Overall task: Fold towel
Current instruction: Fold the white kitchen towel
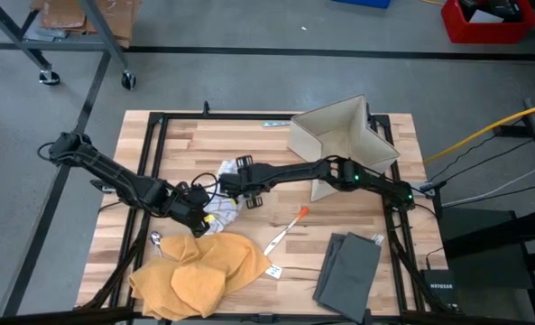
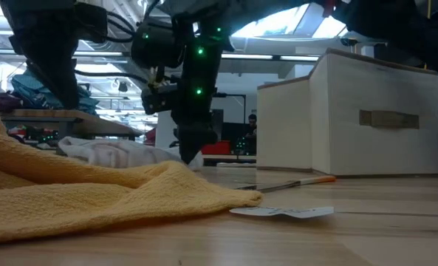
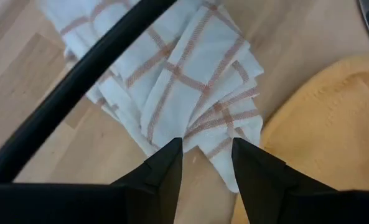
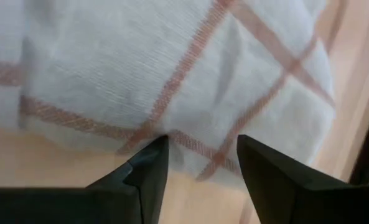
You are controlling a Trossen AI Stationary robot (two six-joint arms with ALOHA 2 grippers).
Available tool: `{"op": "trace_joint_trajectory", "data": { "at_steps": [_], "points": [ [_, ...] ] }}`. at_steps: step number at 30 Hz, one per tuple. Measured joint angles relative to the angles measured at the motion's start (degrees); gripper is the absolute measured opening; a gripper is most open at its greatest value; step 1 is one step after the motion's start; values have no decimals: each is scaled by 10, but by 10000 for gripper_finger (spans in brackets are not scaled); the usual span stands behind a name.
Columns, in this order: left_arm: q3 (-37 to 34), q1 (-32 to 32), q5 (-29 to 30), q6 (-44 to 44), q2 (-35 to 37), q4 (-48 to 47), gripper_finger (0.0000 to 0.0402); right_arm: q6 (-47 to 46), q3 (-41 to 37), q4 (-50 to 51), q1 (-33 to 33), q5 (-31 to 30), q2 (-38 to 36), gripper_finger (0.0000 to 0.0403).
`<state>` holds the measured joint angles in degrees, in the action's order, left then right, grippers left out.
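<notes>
White towel with thin orange check lines [image 1: 224,188] sits bunched mid-table, just beside the far edge of the crumpled mustard-yellow cloth [image 1: 198,273]. That yellow cloth is my landmark below.

Left pincer [image 3: 207,157]: released, jaws parted, tips well above the towel's pleated edge on the side facing the yellow cloth. Nothing between the tips yet.

Right pincer [image 4: 199,157]: also released, jaws parted, hovering over the towel's far side, away from the yellow cloth. Right arm reaches across from the tall cream box [image 1: 339,135].

Not folded, still a heap on the wooden slat table [image 1: 177,135].

Risks, my read:
- Edge under the left tips is stacked pleats. Closing there likely grabs several layers, so the towel lifts as a wad and won't spread.
- Yellow cloth lies right next to the spot below the left tips; a slightly off descent could pinch it or drag it along.
- Both pincers are close together; pulling apart unevenly could slip one corner out.
- Orange-tipped white stick [image 1: 285,230] lies near the yellow cloth; a spread towel may sweep it.
</notes>
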<state>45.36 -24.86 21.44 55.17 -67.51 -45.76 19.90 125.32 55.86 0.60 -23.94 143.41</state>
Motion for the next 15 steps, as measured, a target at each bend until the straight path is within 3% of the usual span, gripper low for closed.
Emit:
{"op": "trace_joint_trajectory", "data": {
  "at_steps": [6, 15],
  "points": [
    [1, 0, 2, 29, 0, 0, 131, -62, 0, 7, 24, 10, -7, 193],
    [1, 21, 29, 155, 0, -13, 131, -239, 97, 168, 29, 112, -18, 193]
  ]
}}
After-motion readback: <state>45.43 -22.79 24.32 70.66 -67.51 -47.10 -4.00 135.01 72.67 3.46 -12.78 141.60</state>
